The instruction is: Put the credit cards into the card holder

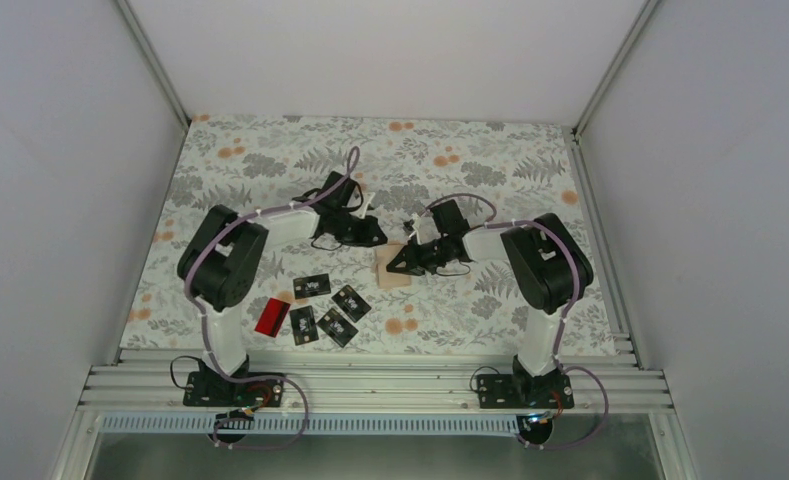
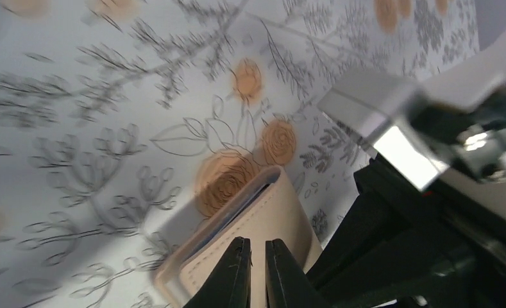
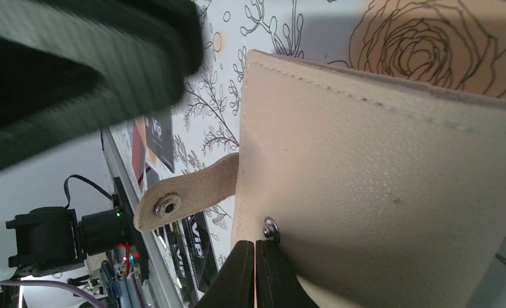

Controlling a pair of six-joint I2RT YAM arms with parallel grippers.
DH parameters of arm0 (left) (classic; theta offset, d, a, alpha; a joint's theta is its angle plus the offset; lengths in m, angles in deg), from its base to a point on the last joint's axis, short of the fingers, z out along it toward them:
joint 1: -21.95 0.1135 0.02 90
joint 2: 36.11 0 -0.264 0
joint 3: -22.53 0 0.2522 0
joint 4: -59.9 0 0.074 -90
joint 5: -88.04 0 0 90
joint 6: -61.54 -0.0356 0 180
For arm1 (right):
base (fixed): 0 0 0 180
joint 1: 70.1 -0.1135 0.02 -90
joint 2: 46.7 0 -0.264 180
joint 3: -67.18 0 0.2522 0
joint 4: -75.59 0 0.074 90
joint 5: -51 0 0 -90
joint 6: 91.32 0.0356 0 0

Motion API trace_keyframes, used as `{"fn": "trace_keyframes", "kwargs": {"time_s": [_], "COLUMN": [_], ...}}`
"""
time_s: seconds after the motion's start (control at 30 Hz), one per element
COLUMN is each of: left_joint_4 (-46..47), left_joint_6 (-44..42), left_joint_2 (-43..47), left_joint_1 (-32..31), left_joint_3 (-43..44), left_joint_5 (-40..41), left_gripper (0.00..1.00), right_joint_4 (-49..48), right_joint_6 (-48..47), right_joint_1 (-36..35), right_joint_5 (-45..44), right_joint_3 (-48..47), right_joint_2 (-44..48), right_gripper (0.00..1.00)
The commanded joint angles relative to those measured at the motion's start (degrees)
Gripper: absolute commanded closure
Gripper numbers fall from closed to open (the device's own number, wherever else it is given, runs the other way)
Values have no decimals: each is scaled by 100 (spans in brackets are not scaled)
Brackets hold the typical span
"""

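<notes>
Holder (image 1: 390,272) hemmed by L tool (image 2: 258,269), R tool (image 3: 255,273); cards (image 1: 312,286) loose nearby.

4 blk cards (image 1: 311,286), 1 red (image 1: 271,316), 1 holder (image 1: 388,275)

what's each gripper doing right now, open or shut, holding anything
Left gripper: shut, over the holder, nothing seen between its fingers.
Right gripper: shut at the holder's edge; whether it grips it cannot be told.

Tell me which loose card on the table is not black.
The red card, leftmost of the five, at the near-left end of the group. The other four are black with white markings.
</notes>
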Motion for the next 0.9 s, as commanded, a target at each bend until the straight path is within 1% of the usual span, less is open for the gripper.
{"fn": "trace_keyframes", "kwargs": {"time_s": [0.0,0.13,0.3,0.53,0.77,0.87], "left_joint_4": [41,-146,-287,-299,-137,-134], "left_joint_6": [-384,-578,-688,-579,-519,-600], "left_joint_2": [-388,-617,-770,-868,-637,-625], "left_joint_1": [4,-2,-4,-6,-4,-3], "left_joint_3": [311,383,333,215,9,-31], "left_joint_5": [-1116,-1195,-912,-204,475,550], "left_gripper": [93,93,94,95,97,97], "right_joint_4": [430,486,574,833,972,936], "right_joint_6": [-131,-149,-189,-330,-362,-296], "right_joint_1": [16,9,3,-20,-50,-69], "right_joint_5": [-813,-825,-833,-863,-1009,-1011], "right_joint_3": [47,10,-86,-279,-328,-295], "right_joint_2": [14,46,60,199,233,169], "right_gripper": [95,95,95,95,94,94]}}
